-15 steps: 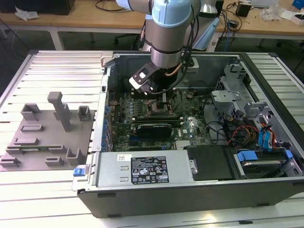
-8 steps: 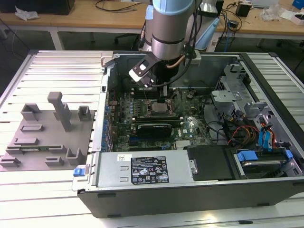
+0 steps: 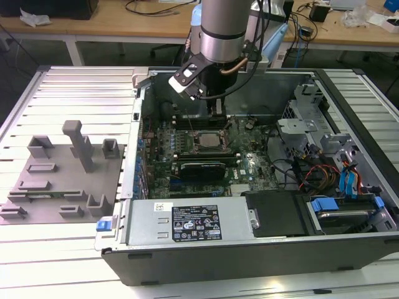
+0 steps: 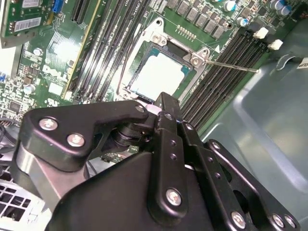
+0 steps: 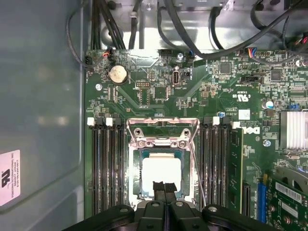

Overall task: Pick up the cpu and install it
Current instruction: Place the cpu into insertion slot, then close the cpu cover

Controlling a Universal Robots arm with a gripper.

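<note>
An open computer case (image 3: 249, 249) lies flat on a slatted table (image 3: 68, 255), and the socket (image 3: 209, 141) sits near the middle of its floor. In the exterior view, a gray tray (image 3: 37, 208) of moulded holders rests on the table outside the case, well apart from the socket toward that view's left. The arm (image 3: 221, 31) comes down into the case directly over the socket. The green motherboard (image 5: 159, 91) spreads all round the socket, with black memory slots (image 5: 107, 166) running along both of its long sides. A metal frame (image 5: 163, 134) lies folded back at one edge of the socket, and a thin lever (image 4: 231, 65) sticks out beside it. The cpu (image 5: 161, 168) lies flat inside the socket, its silvery-white top uncovered in both wrist views (image 4: 159, 74). The gripper (image 5: 163, 186) hangs just above the cpu's near edge, its two black fingertips pressed together with nothing between them; whether they touch the cpu cannot be told. A round coin battery (image 5: 117, 73) sits on the board beyond the folded frame.
</note>
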